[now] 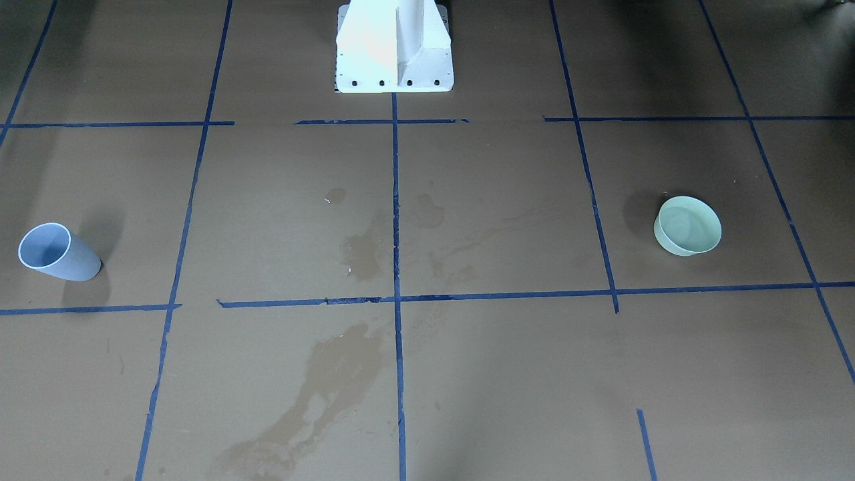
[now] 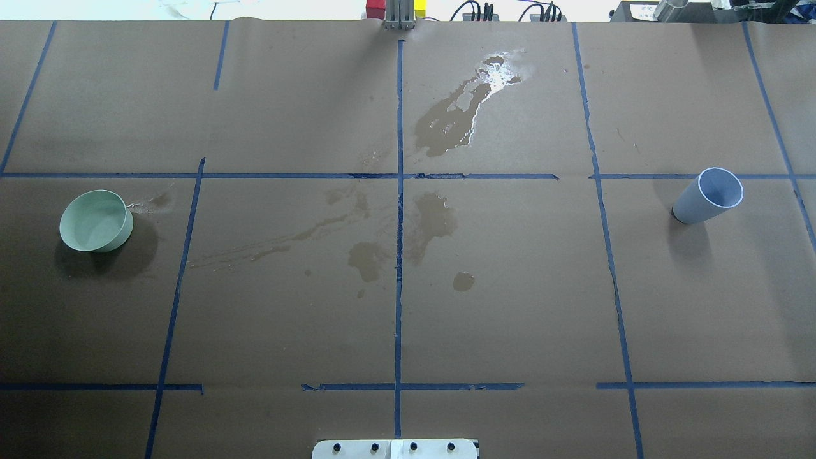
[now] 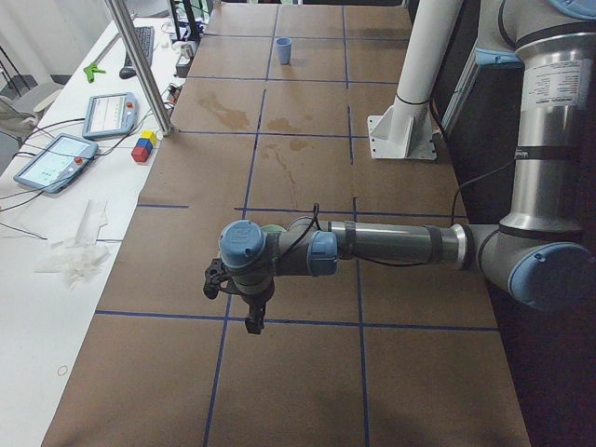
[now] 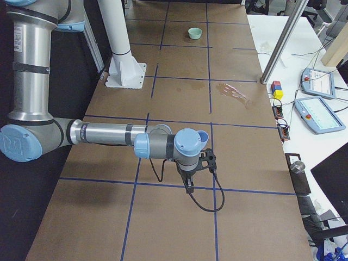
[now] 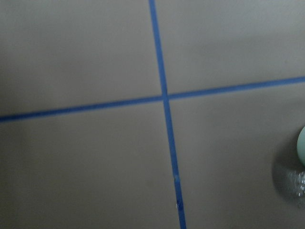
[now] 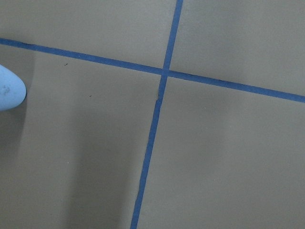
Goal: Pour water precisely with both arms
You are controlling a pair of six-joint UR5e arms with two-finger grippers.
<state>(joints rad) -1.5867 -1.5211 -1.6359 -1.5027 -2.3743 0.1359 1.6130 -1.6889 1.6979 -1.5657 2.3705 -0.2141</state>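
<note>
A pale green bowl (image 2: 95, 221) stands at the table's left, also seen in the front view (image 1: 688, 226). A faint waterline inside it looks like water (image 1: 682, 220). A blue-grey cup (image 2: 709, 196) stands upright at the right, also in the front view (image 1: 59, 254). My left arm (image 3: 391, 244) reaches out over the bowl's area, and its gripper (image 3: 216, 279) shows only from the side, so I cannot tell its state. My right arm (image 4: 109, 133) reaches out beside the cup (image 4: 204, 138). I cannot tell the state of its gripper (image 4: 211, 161) either. No fingers show in the wrist views.
Brown paper with a blue tape grid (image 2: 399, 255) covers the table. Wet patches (image 2: 446, 121) lie around the middle and far side. The white pedestal (image 1: 394, 50) stands at the robot's edge. Tablets and coloured blocks (image 3: 144, 147) lie on the side bench.
</note>
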